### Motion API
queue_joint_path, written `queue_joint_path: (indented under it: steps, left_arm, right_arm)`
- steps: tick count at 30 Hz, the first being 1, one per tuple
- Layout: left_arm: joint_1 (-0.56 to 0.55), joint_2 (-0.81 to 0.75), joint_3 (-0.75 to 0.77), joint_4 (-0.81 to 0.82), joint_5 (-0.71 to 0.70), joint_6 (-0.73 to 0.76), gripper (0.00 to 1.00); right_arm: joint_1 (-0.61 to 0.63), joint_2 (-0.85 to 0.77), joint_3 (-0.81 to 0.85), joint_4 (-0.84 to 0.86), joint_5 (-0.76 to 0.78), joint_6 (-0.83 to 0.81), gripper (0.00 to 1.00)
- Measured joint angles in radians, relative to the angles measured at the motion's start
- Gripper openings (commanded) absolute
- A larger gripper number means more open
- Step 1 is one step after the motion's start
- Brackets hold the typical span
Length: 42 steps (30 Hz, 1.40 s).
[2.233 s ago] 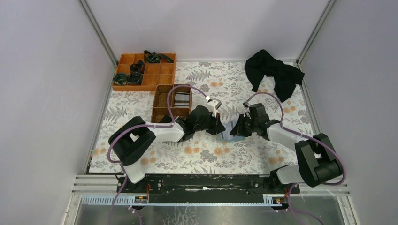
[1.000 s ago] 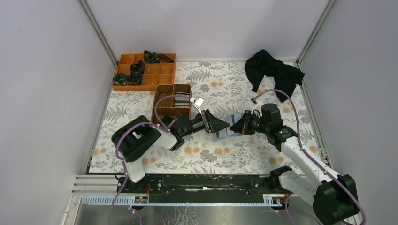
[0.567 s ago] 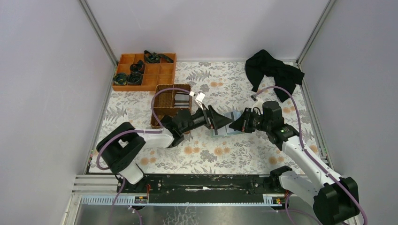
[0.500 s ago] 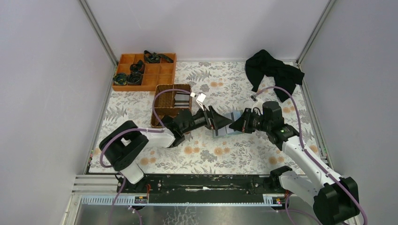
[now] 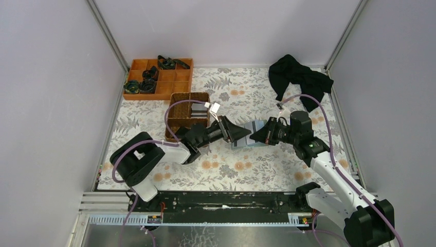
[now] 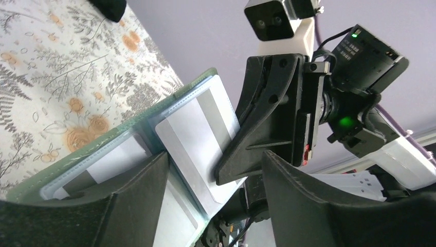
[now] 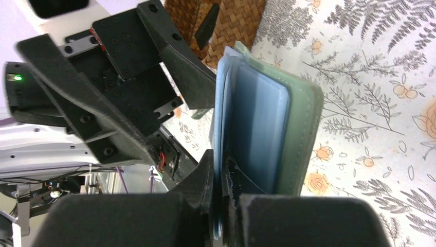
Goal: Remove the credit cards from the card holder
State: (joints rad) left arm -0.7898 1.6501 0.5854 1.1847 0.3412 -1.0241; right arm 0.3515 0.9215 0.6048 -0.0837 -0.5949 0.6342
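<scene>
While the thin folding card holder (image 7: pixel 267 139), grey-green outside and light blue inside, is held up over the bench (image 5: pixel 226 175) with its flower-patterned cover, it is clamped at one edge by the right fingers (image 7: pixel 198 185). These are pressed almost together on it. The holder is held open and on its edge, with the blue inner side turned to the left fingers (image 6: pixel 133 206).

The left fingers are spread wide and nothing is gripped by them. The open holder is found just in front of their tips, in line with the gap between them. A whitish rectangular plastic card (image 6: pixel 198 139) with a grey stripe is seen standing partly out of a slot, on the part of the holder nearest to the right fingers. Its corner lies close to one left finger, but it cannot be told whether it is touched. A second whitish card (image 6: pixel 110 162) is seated deeper in a slot, further from the right fingers.

A brown wicker basket (image 5: pixel 186 110) with compartments is placed near the left fingers, beyond that arm. An orange divided tray (image 5: pixel 169 82) is seen behind the basket, well apart from both pairs of fingers. A crumpled black cloth (image 5: pixel 301 80) is lying at the far corner, well apart from the right fingers.
</scene>
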Motion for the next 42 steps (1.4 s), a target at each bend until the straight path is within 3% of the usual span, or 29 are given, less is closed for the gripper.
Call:
queue_joint_path:
  steps: [7, 11, 13, 16, 25, 42]
  left_arm:
    - [0.026, 0.137, -0.02, 0.264, 0.023, -0.153, 0.64]
    - [0.031, 0.152, -0.029, 0.307, 0.028, -0.195, 0.59]
    - [0.034, 0.151, -0.031, 0.316, 0.029, -0.203, 0.52]
    - [0.04, 0.143, -0.032, 0.316, 0.029, -0.206, 0.5]
    - [0.047, 0.113, -0.042, 0.311, 0.029, -0.209, 0.55]
    - [0.059, 0.114, -0.004, 0.249, 0.039, -0.196, 0.54]
  right_arm:
    - [-0.005, -0.001, -0.008, 0.029, -0.018, 0.034, 0.0]
    - [-0.005, -0.004, -0.014, 0.032, -0.025, 0.042, 0.0]
    - [-0.005, -0.006, -0.014, 0.041, -0.03, 0.046, 0.0]
    - [-0.005, -0.011, -0.014, 0.061, -0.043, 0.05, 0.0]
    - [-0.007, -0.002, -0.035, 0.129, -0.064, 0.056, 0.0]
    - [-0.033, 0.078, -0.069, 0.289, -0.131, 0.101, 0.0]
